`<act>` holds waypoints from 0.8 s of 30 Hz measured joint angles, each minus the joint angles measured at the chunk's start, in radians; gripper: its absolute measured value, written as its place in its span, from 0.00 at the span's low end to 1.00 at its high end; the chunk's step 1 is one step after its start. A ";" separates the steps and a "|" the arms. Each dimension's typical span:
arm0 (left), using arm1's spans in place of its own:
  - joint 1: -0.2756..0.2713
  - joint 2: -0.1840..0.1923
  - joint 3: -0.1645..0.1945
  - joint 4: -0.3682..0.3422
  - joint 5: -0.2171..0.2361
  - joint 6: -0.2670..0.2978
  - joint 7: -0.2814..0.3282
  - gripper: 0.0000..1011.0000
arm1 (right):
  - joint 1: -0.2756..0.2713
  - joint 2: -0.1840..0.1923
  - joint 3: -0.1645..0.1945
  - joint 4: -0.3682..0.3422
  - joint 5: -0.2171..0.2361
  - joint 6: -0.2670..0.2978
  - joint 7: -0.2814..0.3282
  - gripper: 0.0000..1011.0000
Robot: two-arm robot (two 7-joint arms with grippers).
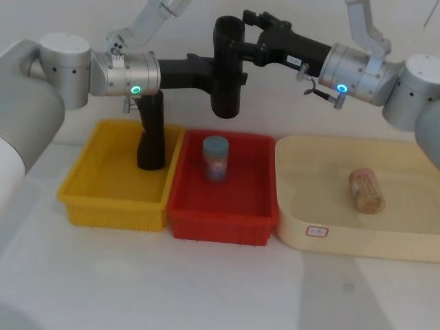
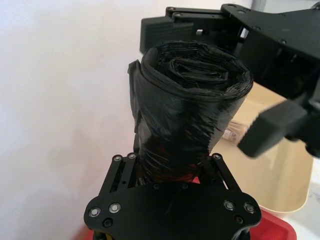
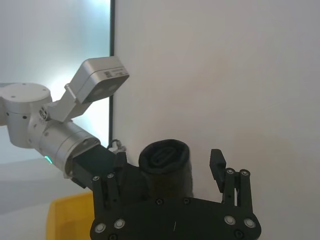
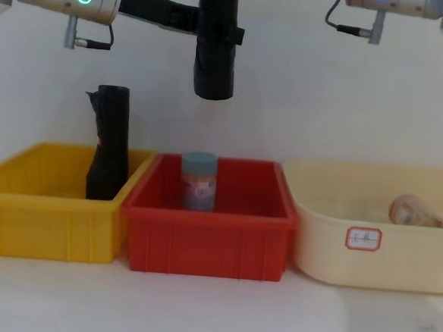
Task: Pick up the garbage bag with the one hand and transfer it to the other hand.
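Head view: the garbage bag, a crinkled matte black cylinder, hangs upright above the red bin, clenched at mid-length by the left gripper. The right gripper is released, spread astride the roll's top end.

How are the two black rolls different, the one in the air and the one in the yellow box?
The garbage bag hangs in the left gripper above the red bin, with the right gripper open around its top; the slim roll stands in the yellow bin. The garbage bag is thicker; the slim roll has a small red mark. Both are black and upright.
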 joint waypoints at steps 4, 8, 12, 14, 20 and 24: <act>0.000 0.000 0.000 0.000 0.000 0.000 0.000 0.46 | 0.026 -0.022 -0.022 0.059 0.022 -0.015 0.031 0.99; 0.000 0.000 0.000 0.000 0.000 0.000 0.000 0.47 | 0.042 -0.035 -0.035 0.094 0.035 -0.025 0.049 0.99; 0.000 0.000 0.000 0.000 0.000 0.000 0.000 0.47 | 0.054 -0.044 -0.045 0.120 0.044 -0.033 0.062 0.99; 0.000 0.000 0.000 0.000 0.000 0.000 0.000 0.46 | 0.058 -0.048 -0.048 0.130 0.047 -0.035 0.066 0.99; 0.000 0.000 0.000 0.000 0.000 0.000 0.000 0.47 | 0.068 -0.056 -0.057 0.152 0.057 -0.041 0.080 0.99; 0.000 0.000 0.000 0.000 0.000 0.000 0.000 0.47 | 0.074 -0.061 -0.062 0.165 0.061 -0.045 0.086 0.99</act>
